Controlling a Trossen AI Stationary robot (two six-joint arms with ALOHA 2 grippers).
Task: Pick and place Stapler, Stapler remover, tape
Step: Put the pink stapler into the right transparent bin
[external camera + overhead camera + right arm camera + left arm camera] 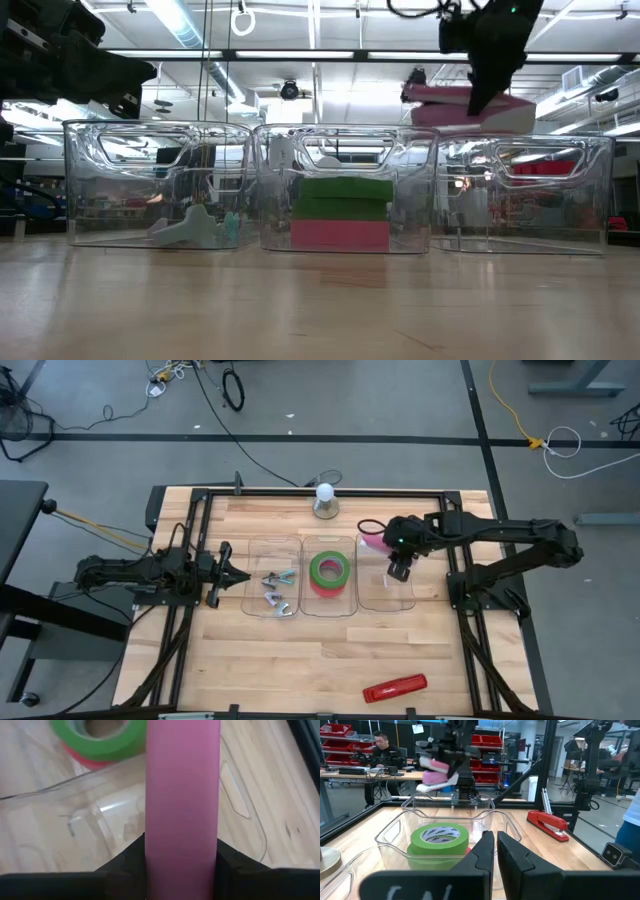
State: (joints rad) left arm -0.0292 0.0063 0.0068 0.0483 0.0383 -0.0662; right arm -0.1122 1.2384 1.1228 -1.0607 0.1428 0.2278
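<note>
Closest to the table's front edge, well clear of the three clear bins, a red stapler (394, 688) lies flat on the wood, not yet picked up and out toward the right bin's side. Going back from it, the bins stand in a row. The middle bin (328, 608) holds the green tape (330, 570), resting flat on a red-pink layer, so that item looks done. The left bin (272, 607) holds a few small teal and grey staple removers (278, 592), though I can't make out how many.

Over the right bin (386, 603), which looks otherwise empty, the right gripper (400, 568) hangs above the rim with its fingers clamped on a pink stapler (437, 774). It holds the body roughly level across the jaws, I'd guess so it can go down between the walls without catching. Judging by that, the drop into this bin is the step in hand.

Beside the left bin, the left gripper (226, 573) waits high over the table, fingers nearly together and holding nothing.

Farthest back, behind the middle bin, a white ball on a round grey base (325, 498) sits near the table's rear edge
</note>
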